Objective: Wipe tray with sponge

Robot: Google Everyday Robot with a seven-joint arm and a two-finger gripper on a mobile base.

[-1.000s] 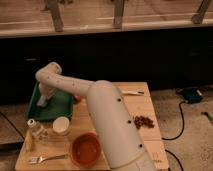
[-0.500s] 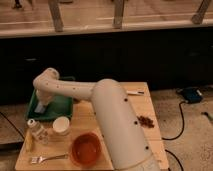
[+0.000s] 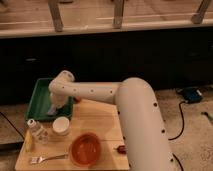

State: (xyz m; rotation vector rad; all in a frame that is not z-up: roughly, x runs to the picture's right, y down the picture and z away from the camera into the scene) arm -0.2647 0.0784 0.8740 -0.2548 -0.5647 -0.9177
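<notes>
Dark panelling backs the wooden bench (image 3: 100,117), where the green tray (image 3: 37,100) sits at the far left corner. Wiping looks to be under way: the hand (image 3: 55,105) is down inside the tray near its front right corner, on or just over a pale patch that I take for the sponge (image 3: 51,110). The hand is clenched, but whether it holds the sponge I cannot tell; the wrist hides it. Next, a sweep across the tray's bare floor toward its left rim seems called for, with steady downward pressure.
</notes>
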